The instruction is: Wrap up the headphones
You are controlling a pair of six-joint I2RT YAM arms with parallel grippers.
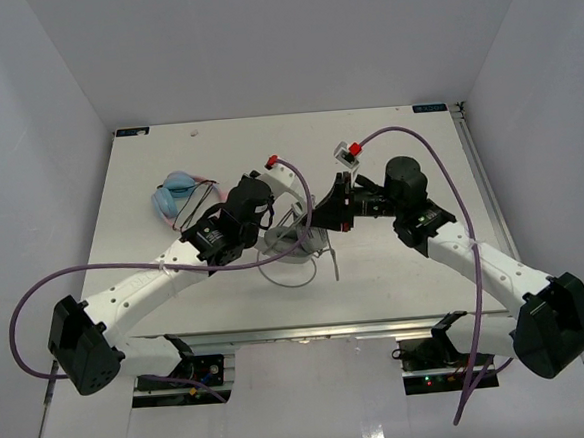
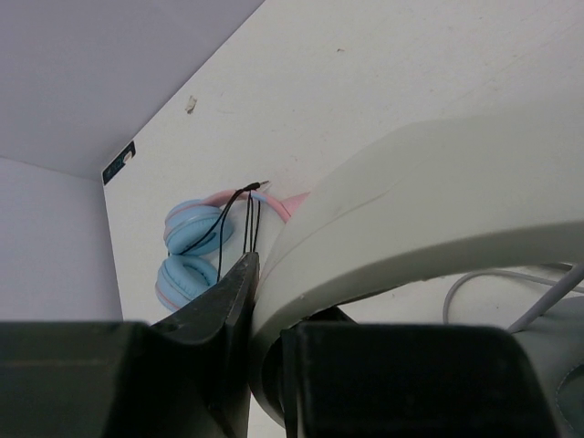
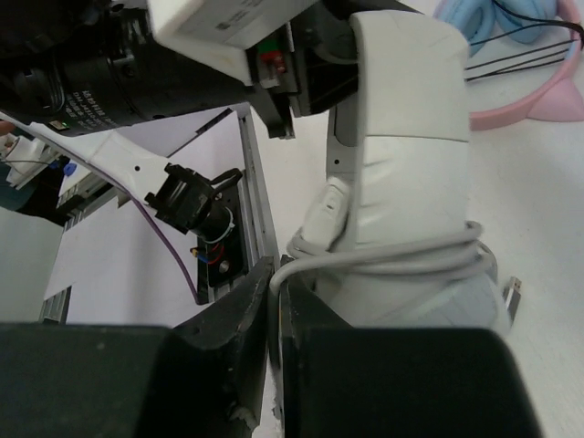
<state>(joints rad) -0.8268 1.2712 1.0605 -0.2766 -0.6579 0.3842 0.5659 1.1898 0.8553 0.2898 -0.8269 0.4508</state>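
The white-and-grey headphones (image 1: 292, 241) are held at the table's middle between both arms. My left gripper (image 1: 272, 218) is shut on the arched headband (image 2: 411, 201), pinched between its dark fingers (image 2: 233, 301). My right gripper (image 1: 322, 217) is shut on the thin grey cable (image 3: 383, 260), which runs in several turns around the headphones' body (image 3: 411, 119). The cable's plug (image 3: 513, 297) hangs free beside the ear cup. A slack loop of cable (image 1: 288, 281) hangs in the air below the headphones.
A blue-and-pink headset (image 1: 180, 199) with thin dark cords lies at the left rear, also in the left wrist view (image 2: 192, 246). The table's metal front rail (image 3: 260, 210) and right edge (image 1: 483, 191) border the work area. Purple arm cables (image 1: 422, 145) arch above.
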